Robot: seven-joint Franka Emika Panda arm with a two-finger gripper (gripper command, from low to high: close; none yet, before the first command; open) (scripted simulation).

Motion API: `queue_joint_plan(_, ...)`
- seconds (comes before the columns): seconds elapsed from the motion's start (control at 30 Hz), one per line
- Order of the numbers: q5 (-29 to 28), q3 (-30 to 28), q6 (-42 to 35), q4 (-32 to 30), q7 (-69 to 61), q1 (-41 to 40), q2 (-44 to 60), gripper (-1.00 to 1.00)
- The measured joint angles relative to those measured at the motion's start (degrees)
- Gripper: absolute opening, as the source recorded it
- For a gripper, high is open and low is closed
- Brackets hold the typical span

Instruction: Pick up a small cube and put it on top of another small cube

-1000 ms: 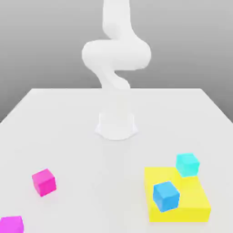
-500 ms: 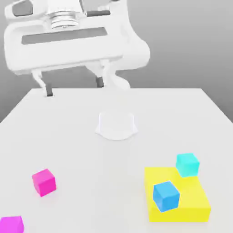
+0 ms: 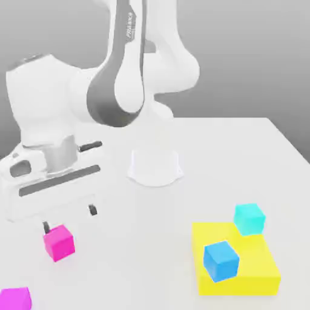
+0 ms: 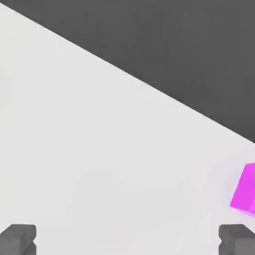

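Note:
A small magenta cube (image 3: pixel 59 242) sits on the white table (image 3: pixel 242 157) at the exterior view's left. A second magenta cube (image 3: pixel 15 298) lies at the lower left corner of that view. My gripper (image 3: pixel 69 219) hangs just above and slightly behind the first cube, open, with nothing between its dark fingertips (image 3: pixel 92 210). In the hand view the gripper (image 4: pixel 127 241) stands wide apart over bare table, and a magenta cube (image 4: pixel 245 194) shows off to one side, near the table's edge.
A cyan cube (image 3: pixel 249 218) and a blue cube (image 3: pixel 221 261) rest on a flat yellow pad (image 3: pixel 257 275) at the exterior view's right. The arm's round white base (image 3: pixel 155 166) stands mid-table. Dark floor (image 4: pixel 174 45) lies beyond the table edge.
The hand has swung down from high above the table to just over the magenta cube at the exterior view's left. The fingers stayed open. The cubes have not moved.

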Motion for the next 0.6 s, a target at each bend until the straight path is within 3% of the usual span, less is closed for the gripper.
queue_joint_plan(0.2, -5.6, -2.6, 5.8, -3.5, -6.2, -2.5, 5.2, 0.00)
queue_joint_plan(0.3, -1.0, 0.9, 8.0, -2.7, -10.4, -5.4, 8.5, 0.00)
queue_joint_plan(0.53, 12.1, 15.6, 13.5, -0.1, -20.4, -17.4, 17.0, 0.00)
queue_joint_plan(0.57, 13.2, 17.0, 14.0, 0.1, -21.3, -18.5, 17.8, -1.00)
queue_joint_plan(0.6, 13.2, 17.0, 14.0, 0.1, -21.3, -18.5, 17.8, -1.00)
